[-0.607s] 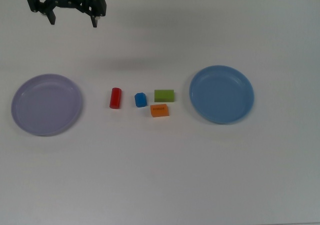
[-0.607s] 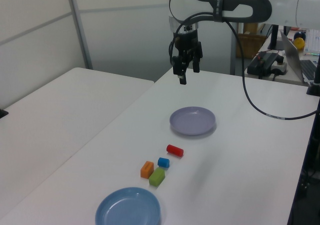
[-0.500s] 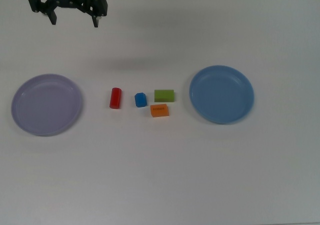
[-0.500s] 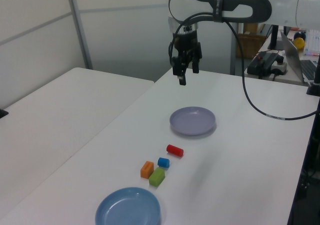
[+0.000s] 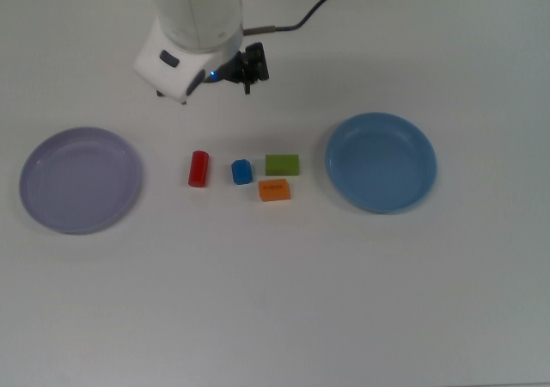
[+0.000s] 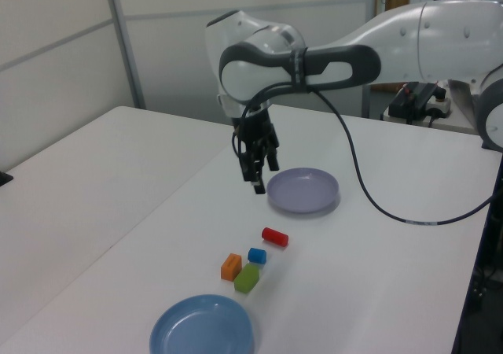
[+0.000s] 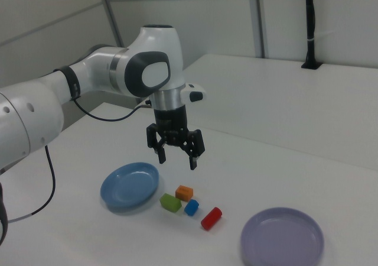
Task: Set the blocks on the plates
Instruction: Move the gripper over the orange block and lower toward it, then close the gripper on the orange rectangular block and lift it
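Scene: a white desk [image 5: 275, 301] carrying four blocks and two plates, none yet matched.

Blocks, grouped near the middle of the desk between the plates:
- Red cylinder [image 5: 198, 168], lying on its side, nearest the lavender plate; also seen at [image 7: 211, 217].
- Blue block [image 5: 241, 172], just beside the red cylinder on the top view's right.
- Green block [image 5: 282, 164], just beside the blue block, toward the light blue plate.
- Orange block [image 5: 274, 190], touching or nearly touching the green block's lower edge in the top view.

Plates:
- Lavender plate [image 5: 51, 211] at the top view's left, nothing on it.
- Light blue plate [image 5: 404, 193] at the top view's right, nothing on it.

Gripper [image 7: 176, 158]: held above the desk, pointing down, fingers spread wide apart and nothing held between them. In the top view it sits beyond the block group, largely hidden under the arm's wrist.

Step in hand: judged to be the approach to a first block; no block is grasped and all four rest on the desk.

Next move: the gripper is to be brought over one chosen block and lowered with a finger on either side. The red cylinder stands a little apart and is judged the easiest to take. The green and orange blocks lie close together, so care is called for that the neighbour is not nudged.
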`<action>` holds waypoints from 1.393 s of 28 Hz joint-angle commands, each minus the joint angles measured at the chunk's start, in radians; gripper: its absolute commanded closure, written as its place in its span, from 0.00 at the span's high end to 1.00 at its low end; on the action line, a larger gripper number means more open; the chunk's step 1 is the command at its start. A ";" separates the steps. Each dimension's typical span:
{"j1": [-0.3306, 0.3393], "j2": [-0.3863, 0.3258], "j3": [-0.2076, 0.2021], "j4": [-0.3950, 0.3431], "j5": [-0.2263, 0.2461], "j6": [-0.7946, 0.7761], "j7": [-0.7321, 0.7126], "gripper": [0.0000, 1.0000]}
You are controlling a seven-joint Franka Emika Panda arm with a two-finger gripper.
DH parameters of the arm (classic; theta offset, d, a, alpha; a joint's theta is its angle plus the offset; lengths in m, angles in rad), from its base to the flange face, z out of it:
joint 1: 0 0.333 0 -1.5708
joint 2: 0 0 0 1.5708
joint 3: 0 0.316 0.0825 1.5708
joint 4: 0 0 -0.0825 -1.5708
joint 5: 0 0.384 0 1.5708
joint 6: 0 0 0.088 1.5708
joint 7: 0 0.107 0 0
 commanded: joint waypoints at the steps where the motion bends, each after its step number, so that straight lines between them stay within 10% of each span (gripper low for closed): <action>1: 0.047 0.046 -0.008 -0.020 0.000 0.117 0.009 1.00; 34: 0.156 0.264 -0.008 -0.066 -0.122 0.395 0.126 0.99; 39: 0.175 0.262 -0.007 -0.090 -0.161 0.395 0.126 0.51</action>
